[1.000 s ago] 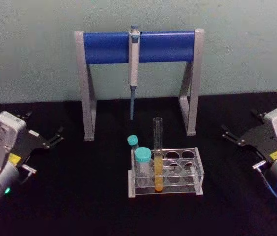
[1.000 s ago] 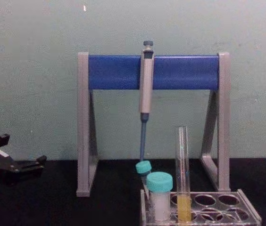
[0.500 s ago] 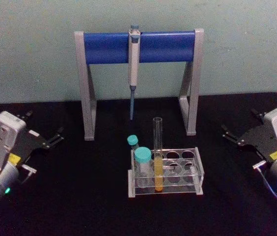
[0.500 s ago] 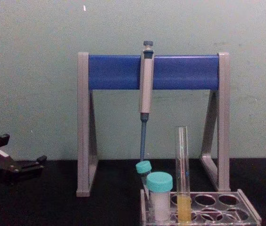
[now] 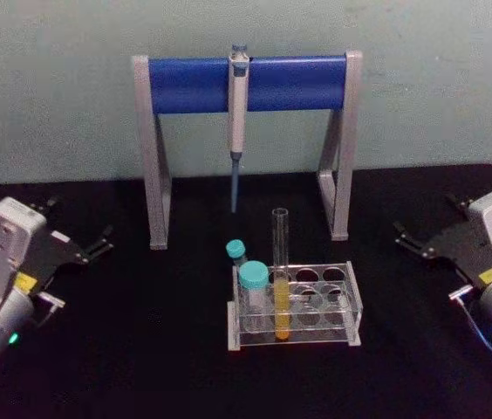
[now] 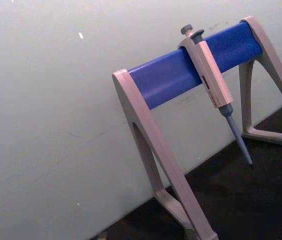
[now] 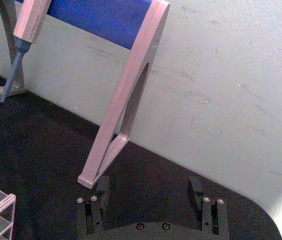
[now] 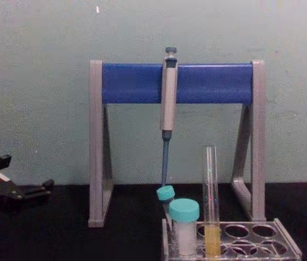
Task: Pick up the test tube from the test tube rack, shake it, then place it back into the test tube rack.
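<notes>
No change is registered: the test tube (image 5: 279, 262) remains seated in the test tube rack (image 5: 351, 301). The left end effector (image 5: 78, 220) and right end effector (image 5: 429, 223) stay released, well clear. Pick-up is not yet started.

Soft, dim, even light; black table (image 5: 141, 349) uniformly dark, faint glints along the test tube (image 8: 210, 185)

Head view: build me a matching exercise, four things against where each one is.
1. test tube
2. pipette
3. left gripper
4. right gripper

A. hangs on the blue crossbar
B. open, at the table's right side
C. upright in the test tube rack
D. open, at the table's left side

Pairs: 1-C, 2-A, 3-D, 4-B
</notes>
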